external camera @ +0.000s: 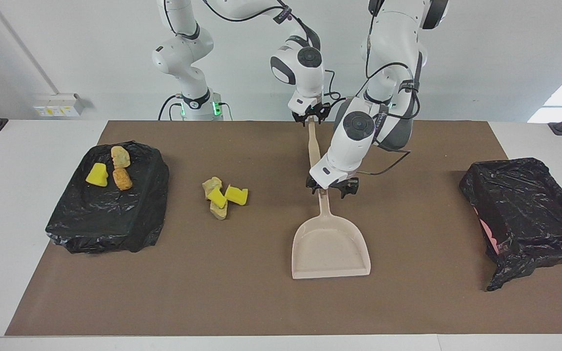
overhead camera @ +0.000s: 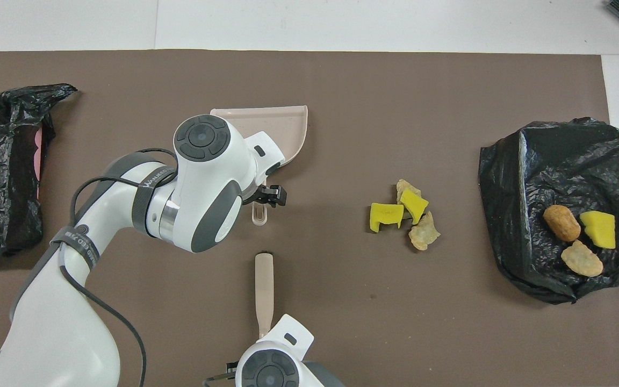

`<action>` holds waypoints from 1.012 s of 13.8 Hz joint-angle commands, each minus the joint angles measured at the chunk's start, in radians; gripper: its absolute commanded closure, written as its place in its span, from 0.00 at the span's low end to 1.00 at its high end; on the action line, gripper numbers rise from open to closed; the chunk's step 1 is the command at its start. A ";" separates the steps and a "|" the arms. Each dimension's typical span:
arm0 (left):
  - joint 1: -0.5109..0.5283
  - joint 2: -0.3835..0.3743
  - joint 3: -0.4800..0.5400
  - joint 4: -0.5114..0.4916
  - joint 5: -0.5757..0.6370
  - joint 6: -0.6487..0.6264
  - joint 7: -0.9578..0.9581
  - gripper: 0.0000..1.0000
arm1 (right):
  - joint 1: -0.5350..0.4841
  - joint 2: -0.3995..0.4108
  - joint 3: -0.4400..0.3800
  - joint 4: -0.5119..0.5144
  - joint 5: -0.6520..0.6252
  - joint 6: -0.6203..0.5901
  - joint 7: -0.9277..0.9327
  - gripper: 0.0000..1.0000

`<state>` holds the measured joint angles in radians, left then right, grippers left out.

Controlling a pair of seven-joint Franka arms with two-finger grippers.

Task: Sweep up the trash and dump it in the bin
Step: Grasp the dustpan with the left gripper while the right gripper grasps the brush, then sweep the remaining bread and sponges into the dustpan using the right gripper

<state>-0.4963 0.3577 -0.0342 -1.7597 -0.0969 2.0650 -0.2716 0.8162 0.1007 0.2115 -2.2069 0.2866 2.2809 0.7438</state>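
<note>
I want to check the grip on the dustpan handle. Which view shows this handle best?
The facing view: the dustpan handle runs clear from the pan up to the left gripper at its end. In the overhead view the left arm covers most of it; only the handle's tip shows.

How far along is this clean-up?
Done: three chunks lie on the black-bagged bin at the right arm's end. In hand: the left gripper is open over the beige plastic dustpan's handle; the right gripper is at the beige brush's handle. Left: sweeping the yellow and tan pile, dumping it.
</note>
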 commanded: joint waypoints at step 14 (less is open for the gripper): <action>0.068 0.001 0.020 0.046 0.020 0.014 0.102 1.00 | -0.277 -0.228 -0.017 0.052 -0.127 -0.450 -0.032 1.00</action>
<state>-0.4775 0.3599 -0.0159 -1.7494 -0.0948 2.0861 -0.2381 0.6154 -0.0558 0.1873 -2.1373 0.1949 1.8958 0.7402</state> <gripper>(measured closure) 0.674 0.736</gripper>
